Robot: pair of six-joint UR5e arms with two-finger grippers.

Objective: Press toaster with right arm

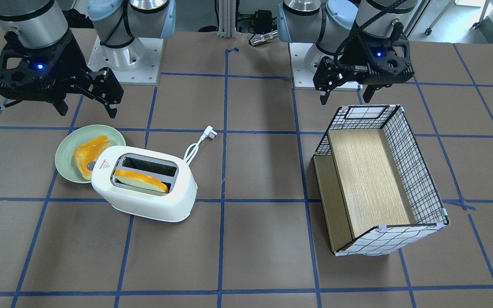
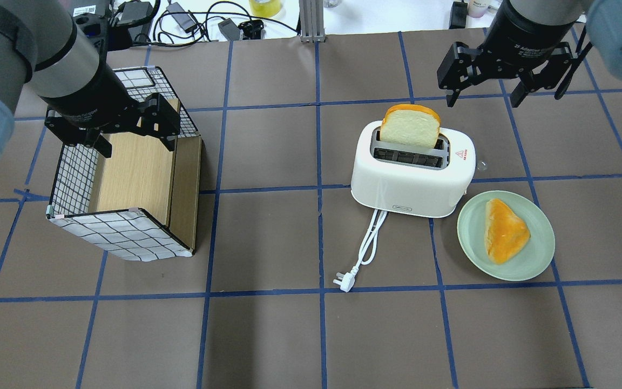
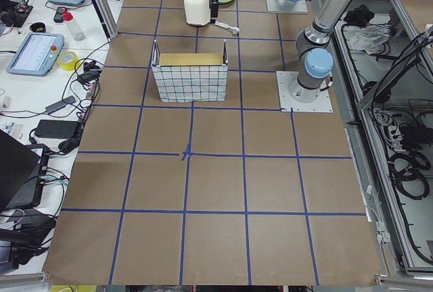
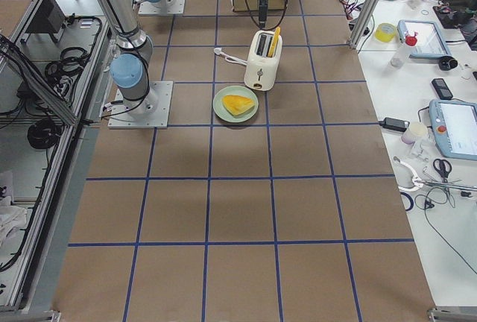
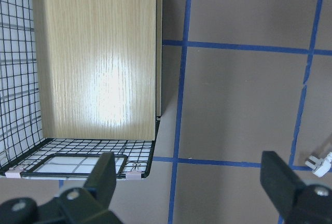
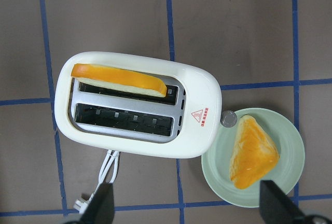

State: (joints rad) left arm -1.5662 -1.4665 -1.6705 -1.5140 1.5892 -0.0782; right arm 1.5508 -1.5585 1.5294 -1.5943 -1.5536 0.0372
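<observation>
The white two-slot toaster (image 2: 411,189) lies on the table's right half, with a bread slice (image 2: 410,127) standing in one slot. Its round grey knob (image 6: 227,119) faces the pale green plate (image 2: 543,237). The toaster also shows in the front view (image 1: 144,201) and in the right wrist view (image 6: 194,86). My right gripper (image 2: 486,94) is open and empty and hangs well above the toaster without touching it; it also shows in the front view (image 1: 87,110) and its own wrist view (image 6: 189,208). My left gripper (image 2: 133,143) is open and empty above the basket.
A wire basket with a wooden insert (image 2: 122,232) stands on the left half, under the left gripper. The plate holds a piece of toasted bread (image 2: 505,229) and touches the toaster's knob end. The white cord and plug (image 2: 367,248) trail toward the robot.
</observation>
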